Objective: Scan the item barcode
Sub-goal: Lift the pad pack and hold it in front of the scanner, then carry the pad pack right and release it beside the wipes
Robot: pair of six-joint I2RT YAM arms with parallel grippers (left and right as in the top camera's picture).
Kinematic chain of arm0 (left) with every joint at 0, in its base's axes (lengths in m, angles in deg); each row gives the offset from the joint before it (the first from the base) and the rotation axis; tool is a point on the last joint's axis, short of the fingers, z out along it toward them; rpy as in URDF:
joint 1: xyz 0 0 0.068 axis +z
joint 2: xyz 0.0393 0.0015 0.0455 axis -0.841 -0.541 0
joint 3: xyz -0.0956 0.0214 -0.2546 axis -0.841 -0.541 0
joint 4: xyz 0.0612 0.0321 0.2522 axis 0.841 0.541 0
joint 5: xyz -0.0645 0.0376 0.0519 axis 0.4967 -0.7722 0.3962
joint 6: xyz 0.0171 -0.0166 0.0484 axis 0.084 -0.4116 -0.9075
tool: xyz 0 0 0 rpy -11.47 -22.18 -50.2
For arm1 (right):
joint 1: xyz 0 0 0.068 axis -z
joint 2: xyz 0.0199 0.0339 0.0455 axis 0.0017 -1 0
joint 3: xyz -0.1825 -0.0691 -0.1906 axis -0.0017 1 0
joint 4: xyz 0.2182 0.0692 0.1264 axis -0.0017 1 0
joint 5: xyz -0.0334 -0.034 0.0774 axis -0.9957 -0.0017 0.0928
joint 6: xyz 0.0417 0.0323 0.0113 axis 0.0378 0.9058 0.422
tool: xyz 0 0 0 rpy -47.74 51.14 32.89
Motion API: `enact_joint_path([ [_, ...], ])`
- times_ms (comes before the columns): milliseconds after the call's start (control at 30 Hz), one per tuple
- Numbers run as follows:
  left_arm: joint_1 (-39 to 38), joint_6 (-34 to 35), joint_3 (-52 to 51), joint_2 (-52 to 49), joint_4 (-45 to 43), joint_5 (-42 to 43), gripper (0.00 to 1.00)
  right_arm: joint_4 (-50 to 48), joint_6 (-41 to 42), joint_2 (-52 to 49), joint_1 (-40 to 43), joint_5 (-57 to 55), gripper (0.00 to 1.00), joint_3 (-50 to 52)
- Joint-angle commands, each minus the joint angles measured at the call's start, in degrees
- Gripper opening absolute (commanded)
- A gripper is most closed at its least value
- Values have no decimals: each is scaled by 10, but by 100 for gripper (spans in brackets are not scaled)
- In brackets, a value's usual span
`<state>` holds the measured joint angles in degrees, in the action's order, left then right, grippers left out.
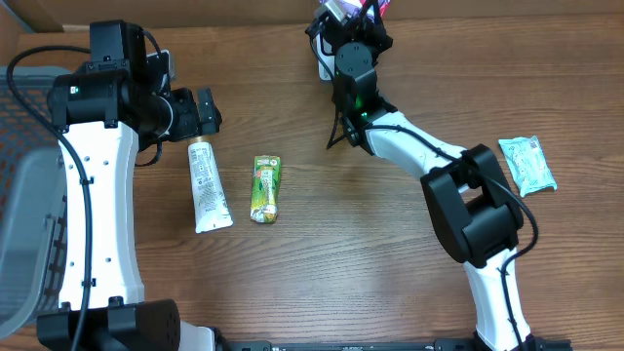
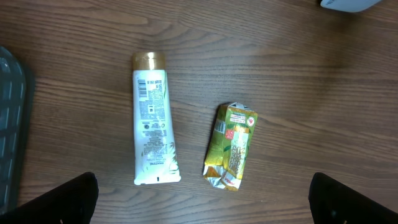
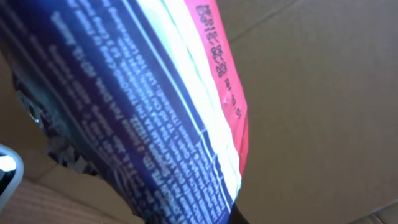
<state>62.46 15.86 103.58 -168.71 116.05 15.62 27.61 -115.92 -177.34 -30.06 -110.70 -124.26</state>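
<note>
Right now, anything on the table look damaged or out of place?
Yes: the green-and-yellow carton beside the white tube is crushed, with one end creased and flattened. The tube and the teal packet look intact, and nothing has spilled.

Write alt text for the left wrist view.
A white tube with a gold cap lies on the brown wooden table, printed label up, a crumpled green-and-yellow packet apart to its right. The open left gripper shows as dark fingertips in the bottom corners.
</note>
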Motion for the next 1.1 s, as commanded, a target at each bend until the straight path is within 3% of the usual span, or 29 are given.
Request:
enact_joint_path([
  [0,-1,2,2,-6,-2,2,100,-30,-35,-17,3,20,4,-4],
  [400,-1,2,2,-6,-2,2,99,-35,-32,-52,24,30,4,-4],
  [733,-1,2,2,-6,-2,2,100,-8,42,-54,26,65,4,-4],
  [1067,-1,2,2,-6,-2,2,99,9,44,-54,27,63,4,-4],
])
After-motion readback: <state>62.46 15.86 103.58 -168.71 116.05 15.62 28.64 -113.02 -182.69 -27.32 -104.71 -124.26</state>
